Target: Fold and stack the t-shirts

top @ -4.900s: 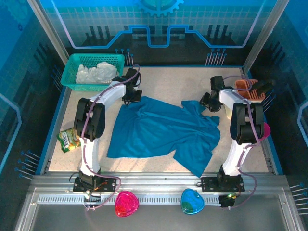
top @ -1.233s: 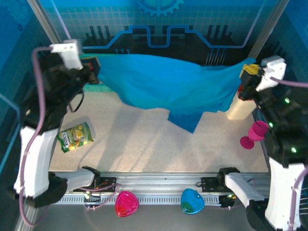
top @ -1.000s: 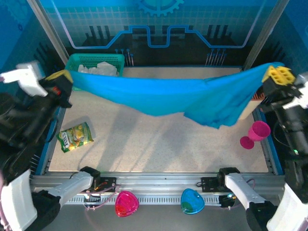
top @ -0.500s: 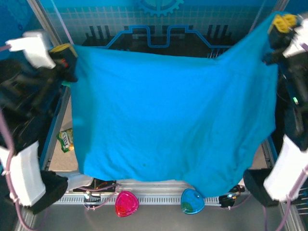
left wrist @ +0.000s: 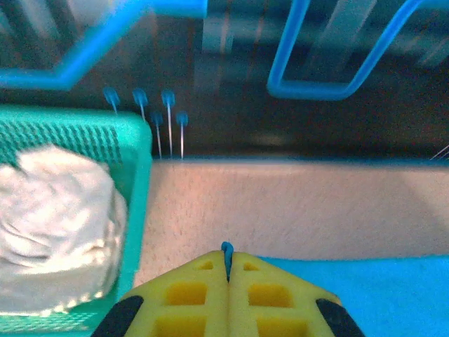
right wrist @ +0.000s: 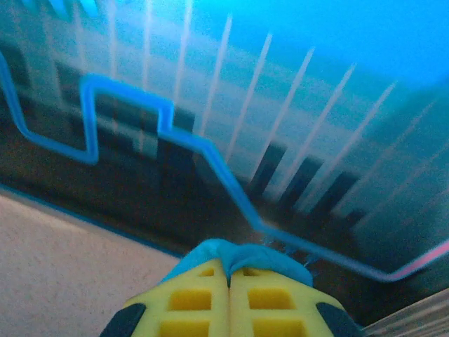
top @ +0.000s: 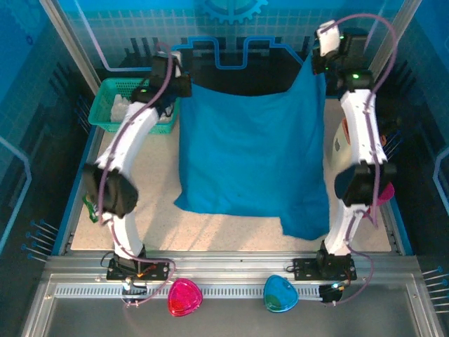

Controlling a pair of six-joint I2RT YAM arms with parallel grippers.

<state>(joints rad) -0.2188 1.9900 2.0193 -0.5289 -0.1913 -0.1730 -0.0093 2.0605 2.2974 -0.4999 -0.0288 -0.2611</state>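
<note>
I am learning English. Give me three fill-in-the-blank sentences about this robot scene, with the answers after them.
1. The left gripper and the right gripper are both ____ on the teal-blue t-shirt.
2. The white t-shirt lies in the ____ mesh basket.
3. The mesh basket stands at the far ____ corner of the table.
Answers: shut; green; left.

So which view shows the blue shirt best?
The top external view: the whole blue shirt hangs spread between its two held top corners. The left wrist view gives a sliver pinched in the jaws and a strip beside them; the right wrist view just a bunch at the jaws.
</note>
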